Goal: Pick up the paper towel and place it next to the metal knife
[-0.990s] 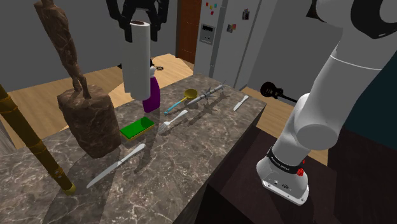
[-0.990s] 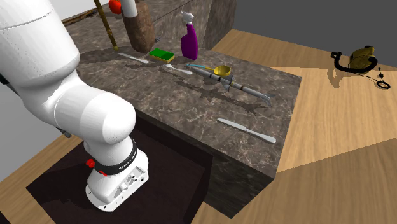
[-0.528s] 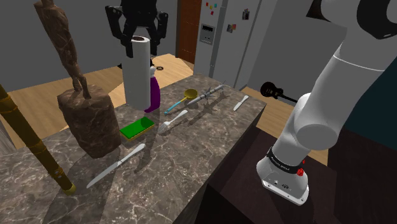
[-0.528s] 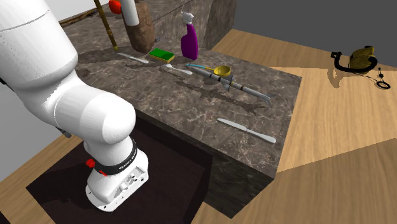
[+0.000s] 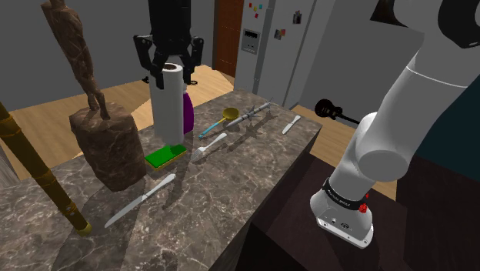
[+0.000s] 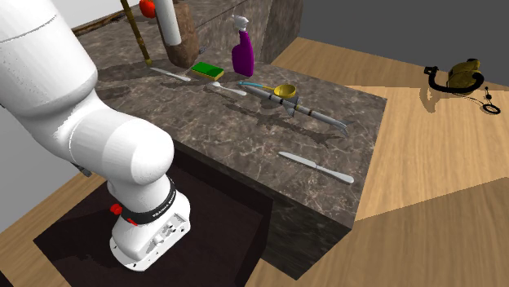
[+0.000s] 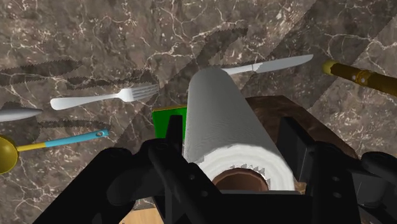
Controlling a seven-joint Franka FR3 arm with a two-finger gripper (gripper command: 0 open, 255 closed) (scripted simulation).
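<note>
Gripper (image 5: 171, 68) clasps top end of paper towel (image 5: 171, 108), jaws narrow against its sides. Roll upright by far edge of green sponge (image 5: 165, 155), between brown block (image 5: 111, 146) and purple spray bottle (image 5: 188, 115). We cannot tell whether roll's base touches counter (image 5: 231, 200). Bottle mostly hidden behind roll. In second exterior view, roll's top cut off by frame edge. We count two knives: near knife (image 5: 140, 200) in front of block, far knife (image 5: 291, 124) toward shoulder view's right. One fork (image 5: 209, 146), one scoop (image 5: 223, 117).
</note>
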